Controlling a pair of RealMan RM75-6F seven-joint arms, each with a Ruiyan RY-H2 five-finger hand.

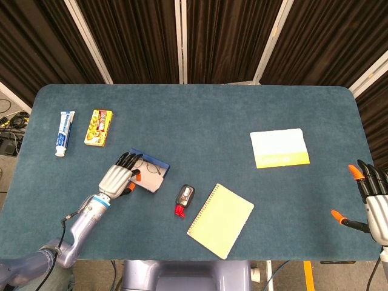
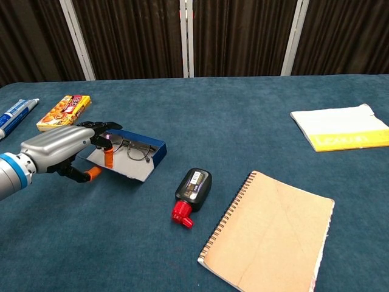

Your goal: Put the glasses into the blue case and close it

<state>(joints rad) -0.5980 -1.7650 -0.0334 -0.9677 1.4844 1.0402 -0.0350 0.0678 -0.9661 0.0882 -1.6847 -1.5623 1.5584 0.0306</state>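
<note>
Head view: table is seen from high above, looking almost straight down, whole top framed. Chest view: table is seen from low at the near edge, facing the curtains, much closer. Shared by both: left hand, blue case at its fingertips, spiral notebook farther right of it.

My left hand has a silver-grey metal back, black fingers and orange fingertips. Its wrist has a blue band, and a thin black cable runs along my grey forearm. My right hand looks the same.
</note>
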